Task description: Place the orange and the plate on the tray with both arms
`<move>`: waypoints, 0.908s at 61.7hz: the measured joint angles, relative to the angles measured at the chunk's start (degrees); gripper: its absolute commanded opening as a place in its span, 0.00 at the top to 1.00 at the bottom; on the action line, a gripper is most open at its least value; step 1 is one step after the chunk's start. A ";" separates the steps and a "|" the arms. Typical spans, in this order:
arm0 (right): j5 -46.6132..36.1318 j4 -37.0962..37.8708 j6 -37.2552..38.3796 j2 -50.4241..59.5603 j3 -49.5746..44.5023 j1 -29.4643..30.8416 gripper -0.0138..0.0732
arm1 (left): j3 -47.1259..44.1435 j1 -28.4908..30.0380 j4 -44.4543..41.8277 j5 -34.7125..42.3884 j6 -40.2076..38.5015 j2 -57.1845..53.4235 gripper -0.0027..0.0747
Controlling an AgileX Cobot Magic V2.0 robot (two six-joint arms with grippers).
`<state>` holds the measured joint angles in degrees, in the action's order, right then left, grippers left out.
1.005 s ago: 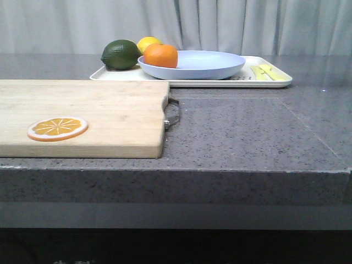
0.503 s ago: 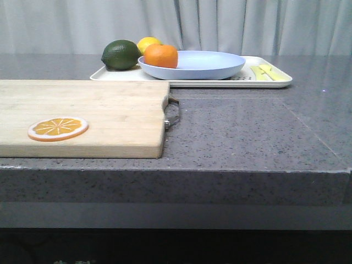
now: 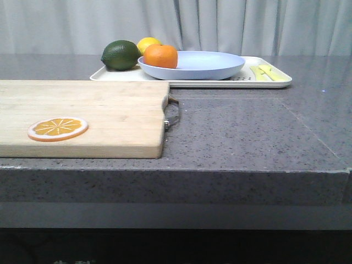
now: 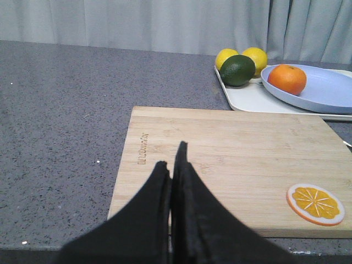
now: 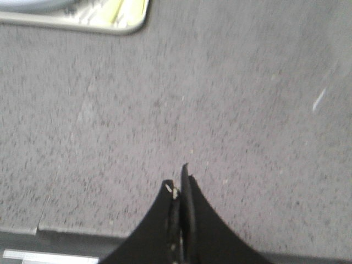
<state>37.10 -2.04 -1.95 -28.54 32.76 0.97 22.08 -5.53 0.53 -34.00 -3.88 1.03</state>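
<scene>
The orange [image 3: 160, 55] lies in the lavender-blue plate [image 3: 209, 66], and the plate rests on the cream tray [image 3: 275, 81] at the back of the counter. The left wrist view shows the orange [image 4: 286, 78], the plate [image 4: 330, 91] and the tray [image 4: 247, 98] far beyond the board. My left gripper [image 4: 171, 157] is shut and empty, above the near part of the wooden cutting board [image 4: 231, 159]. My right gripper [image 5: 179, 184] is shut and empty over bare grey counter, with a tray corner [image 5: 129, 25] far ahead. Neither gripper shows in the front view.
A dark green lime [image 3: 120, 54] and a yellow lemon [image 3: 147, 43] sit on the tray's left end; the left wrist view shows two lemons. An orange slice disc [image 3: 58, 128] lies on the cutting board [image 3: 99, 110], which has a metal handle [image 3: 172, 113].
</scene>
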 measured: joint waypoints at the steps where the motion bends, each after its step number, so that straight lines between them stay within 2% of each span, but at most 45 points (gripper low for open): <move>1: -1.03 0.00 0.00 0.95 -1.29 0.00 0.97 | 0.00 0.00 0.00 0.00 0.00 0.00 0.99; 7: -7.58 0.00 -0.03 7.32 -6.06 0.00 0.97 | 0.00 0.00 0.00 0.03 0.00 0.00 0.99; 16: -12.12 0.00 -0.03 12.93 -8.58 0.00 0.97 | 0.00 0.00 0.00 0.03 0.00 0.00 0.99; 56: -13.39 0.00 -0.03 13.77 -8.73 0.00 0.97 | 0.00 0.00 0.00 0.03 0.00 0.00 0.99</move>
<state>23.71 -2.04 -1.98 -14.77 24.03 0.97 22.08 -5.53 0.53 -33.96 -3.88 1.03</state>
